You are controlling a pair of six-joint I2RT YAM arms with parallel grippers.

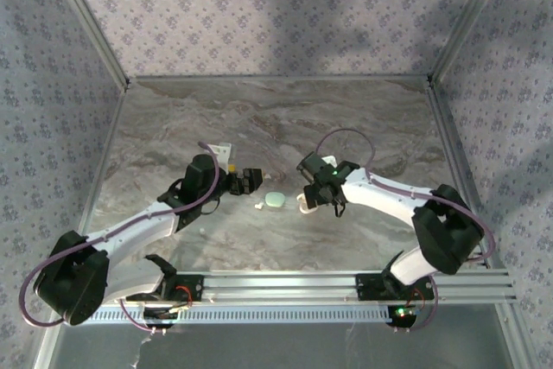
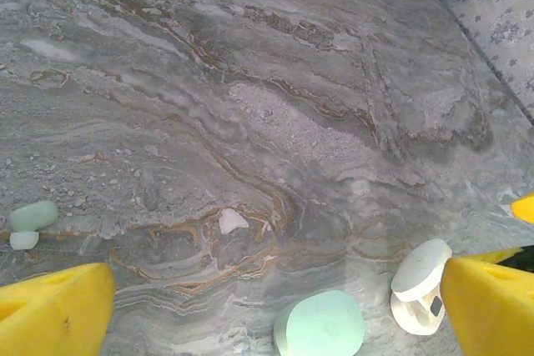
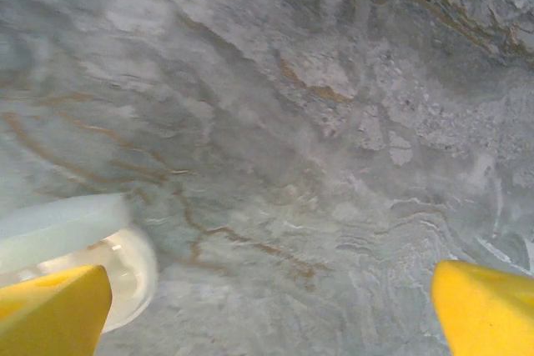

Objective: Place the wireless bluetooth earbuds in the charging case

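Left fingers (image 2: 54,310) stand apart around a green case (image 2: 321,327) and a white case (image 2: 421,285); right fingers (image 3: 50,310) apart beside the white case

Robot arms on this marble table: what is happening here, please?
Nothing is held yet. The left hand and the right hand hang open above the table. Between them lie a closed mint case, an open white charging case and a small white earbud, loose on the marble. The right hand is nearest the open case.
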